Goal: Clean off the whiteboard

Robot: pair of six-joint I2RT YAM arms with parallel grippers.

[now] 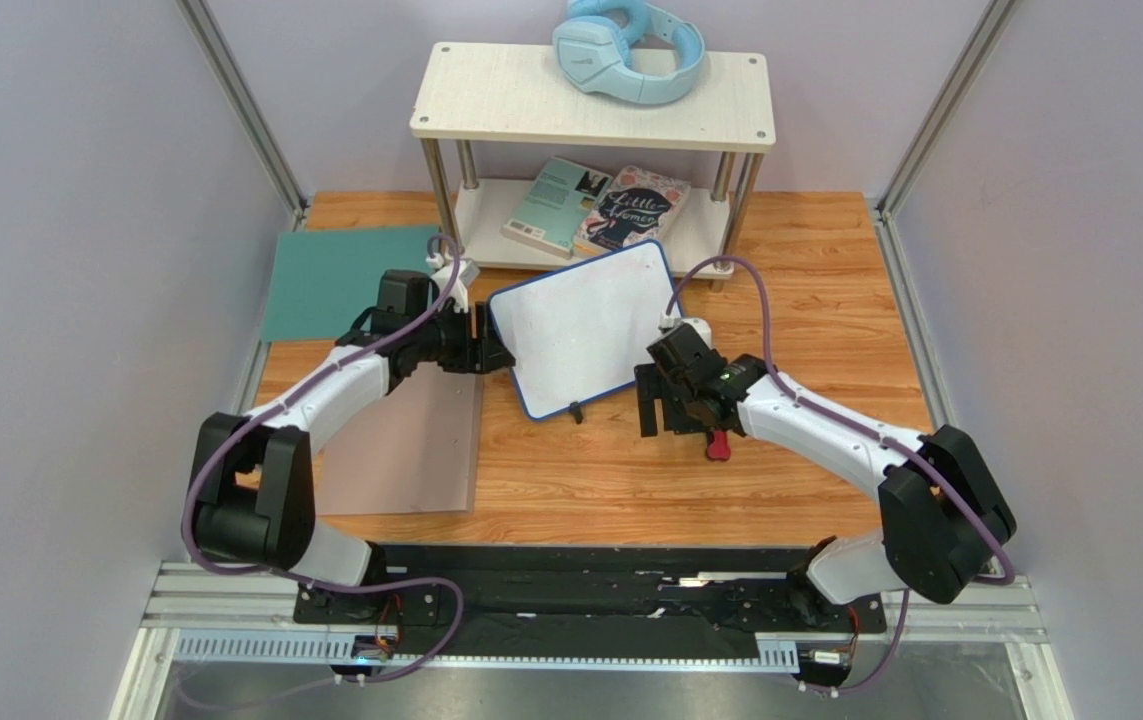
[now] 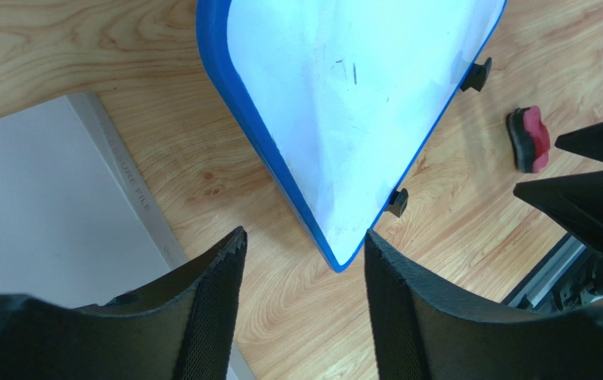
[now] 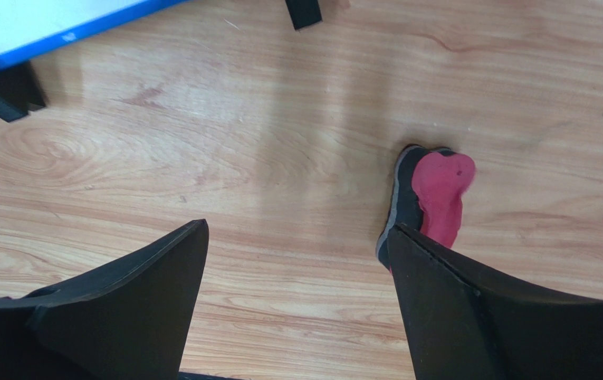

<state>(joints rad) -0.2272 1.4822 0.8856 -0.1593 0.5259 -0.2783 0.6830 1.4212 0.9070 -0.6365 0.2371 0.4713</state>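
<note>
The whiteboard [image 1: 588, 327] sits in the middle of the wooden table [image 1: 833, 300], just in front of a small two-tier shelf [image 1: 502, 90]. It faces up and is turned askew to the table's edges. Its frame is blue with rounded corners, and little black feet stick out along its near edge. The white surface looks nearly clean, though the left wrist view shows a few faint dark strokes on it.

The left gripper [image 2: 304, 241] is at the board's left end. Its jaws are spread, and a rounded corner of the blue frame pokes into the gap between them. I see neither finger pressing on the frame.

The right gripper [image 3: 298, 229] hangs over bare wood just off the board's near right corner. Its jaws are spread wide and hold nothing. A small red-and-black eraser [image 3: 435, 198] lies on the table just beside the right-hand finger. Part of it is hidden behind that finger, so I cannot tell whether the two touch.

Off to the left, a teal mat [image 1: 337, 278] lies flat near the far corner of the table. A grey-brown file box lies nearer, under the left arm. On top of the shelf rests a pair of pale blue headphones [image 1: 625, 48], and two books [image 1: 600, 207] lie side by side on its lower level.
</note>
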